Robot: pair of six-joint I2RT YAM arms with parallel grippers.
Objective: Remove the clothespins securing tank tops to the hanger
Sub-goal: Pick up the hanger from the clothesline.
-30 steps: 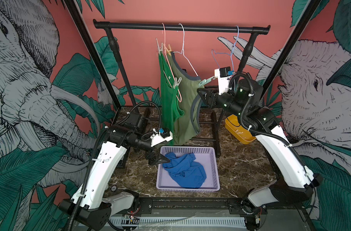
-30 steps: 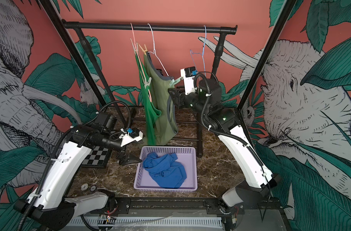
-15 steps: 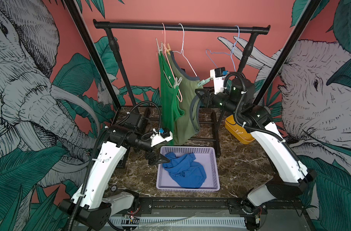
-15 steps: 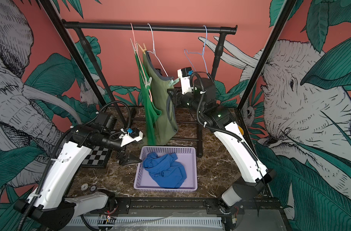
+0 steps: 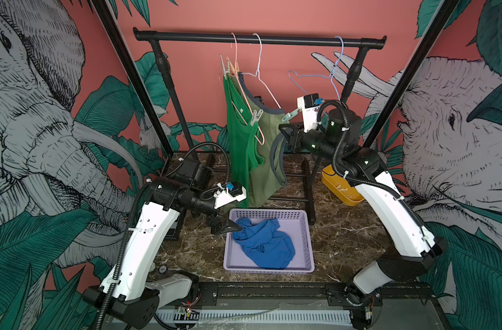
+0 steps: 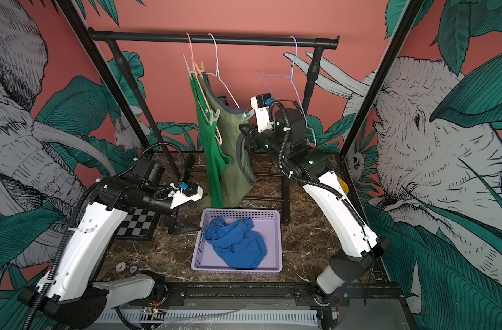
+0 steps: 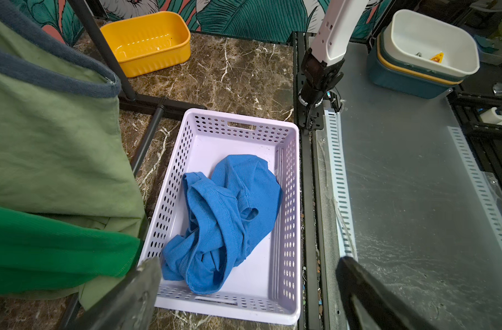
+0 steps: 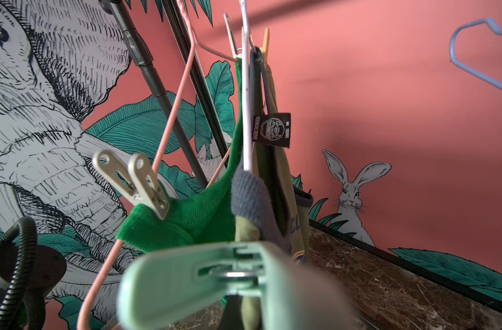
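one mint clothespin [image 5: 290, 115] on the olive tank top [image 5: 268, 160], at its shoulder, is clamped in the right hand [image 5: 284, 128], left hand [image 7: 247, 261] gaping low by its hem; tugging before that clothespin opens fully could drag the fabric askew.

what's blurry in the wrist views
Right wrist view: the mint clothespin up close is soft, while the beige clothespin and black label are sharp; left wrist view: the fingers blur, the blue tank top is crisp.

The mint clothespin [image 8: 187, 285] looks smooth matt plastic with a shiny metal spring, the bright green tank top [image 8: 198, 211] ribbed cloth, the basket [image 7: 290, 200] smooth perforated plastic, the table [image 7: 229, 71] polished marble-like stone.
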